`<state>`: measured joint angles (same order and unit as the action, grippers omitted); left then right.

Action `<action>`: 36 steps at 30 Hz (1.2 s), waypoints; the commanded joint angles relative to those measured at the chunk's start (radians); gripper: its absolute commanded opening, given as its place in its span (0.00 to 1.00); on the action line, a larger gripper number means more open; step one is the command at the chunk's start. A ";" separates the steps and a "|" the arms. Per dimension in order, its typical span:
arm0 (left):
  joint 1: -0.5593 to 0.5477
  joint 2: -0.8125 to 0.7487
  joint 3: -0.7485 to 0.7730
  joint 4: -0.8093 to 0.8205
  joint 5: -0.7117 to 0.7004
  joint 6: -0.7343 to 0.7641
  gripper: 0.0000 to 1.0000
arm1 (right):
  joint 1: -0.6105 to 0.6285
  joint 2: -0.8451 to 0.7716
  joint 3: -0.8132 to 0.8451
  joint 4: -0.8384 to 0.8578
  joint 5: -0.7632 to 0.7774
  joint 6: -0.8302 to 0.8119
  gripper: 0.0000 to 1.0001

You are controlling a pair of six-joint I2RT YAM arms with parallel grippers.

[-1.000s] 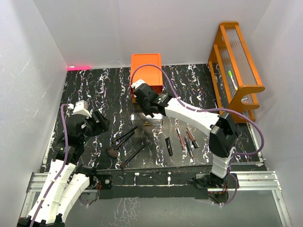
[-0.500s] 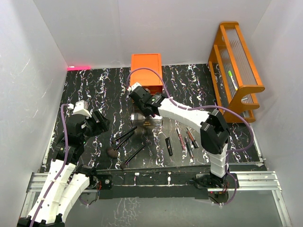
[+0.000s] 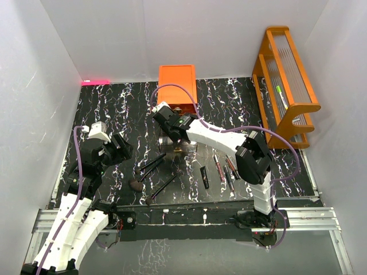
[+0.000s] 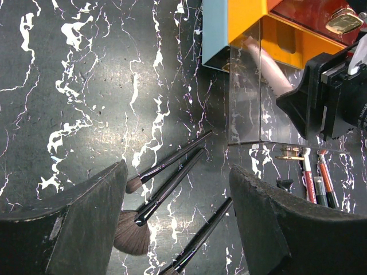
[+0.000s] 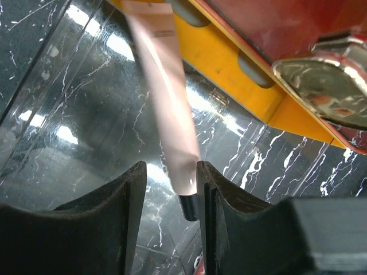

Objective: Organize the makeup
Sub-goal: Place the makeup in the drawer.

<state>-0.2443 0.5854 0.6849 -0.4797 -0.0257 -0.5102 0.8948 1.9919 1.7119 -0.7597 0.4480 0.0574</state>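
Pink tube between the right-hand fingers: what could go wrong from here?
The pink tube slants across the clear drawer, one end near the orange chest; it might jam the drawer on closing. The right gripper hangs close to the drawer wall and could knock it.

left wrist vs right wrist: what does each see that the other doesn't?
Left wrist only: three brushes on the table, slim tubes at lower right, and the open left fingers with nothing between them. Right wrist only: the pink tube ending in its dark cap between the right fingers, with a gap on one side; grip unclear. Both: the pink tube over the clear drawer, the orange chest and its gold knob.
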 commanded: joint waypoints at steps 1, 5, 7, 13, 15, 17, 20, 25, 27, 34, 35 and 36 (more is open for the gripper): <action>0.003 -0.007 -0.007 -0.009 -0.006 -0.004 0.71 | 0.005 0.005 0.068 0.028 0.048 -0.005 0.43; 0.002 -0.010 -0.007 -0.010 -0.006 -0.004 0.71 | 0.005 0.001 0.076 0.029 0.058 0.008 0.43; 0.002 -0.010 -0.007 -0.008 -0.006 -0.003 0.71 | 0.005 -0.013 0.076 0.038 0.062 0.015 0.43; 0.003 -0.009 -0.007 -0.010 -0.006 -0.004 0.71 | 0.006 -0.121 0.074 0.063 0.071 0.060 0.43; 0.003 -0.010 -0.006 -0.009 -0.006 -0.004 0.71 | 0.006 -0.174 0.061 0.067 0.069 0.091 0.43; 0.003 -0.010 -0.007 -0.010 -0.006 -0.004 0.71 | 0.006 -0.234 0.023 0.070 0.064 0.137 0.43; 0.003 -0.012 -0.007 -0.011 -0.008 -0.005 0.71 | 0.006 -0.405 -0.119 0.101 0.051 0.219 0.43; 0.002 -0.012 -0.007 -0.008 -0.007 -0.005 0.71 | 0.006 -0.711 -0.457 0.167 -0.038 0.390 0.43; 0.002 -0.011 -0.007 -0.008 -0.007 -0.005 0.71 | 0.005 -0.826 -0.581 0.175 -0.072 0.457 0.43; 0.003 0.002 -0.008 -0.005 -0.005 -0.002 0.71 | 0.005 -0.990 -0.857 0.153 -0.209 0.601 0.43; 0.002 0.004 -0.008 -0.005 -0.004 -0.002 0.71 | 0.006 -0.987 -0.886 0.157 -0.229 0.613 0.43; 0.002 0.007 -0.007 -0.005 -0.004 -0.002 0.71 | 0.005 -0.982 -0.913 0.164 -0.244 0.622 0.44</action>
<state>-0.2443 0.5869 0.6849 -0.4797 -0.0261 -0.5133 0.8967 1.0149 0.8715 -0.6323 0.3069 0.5762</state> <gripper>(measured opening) 0.705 0.431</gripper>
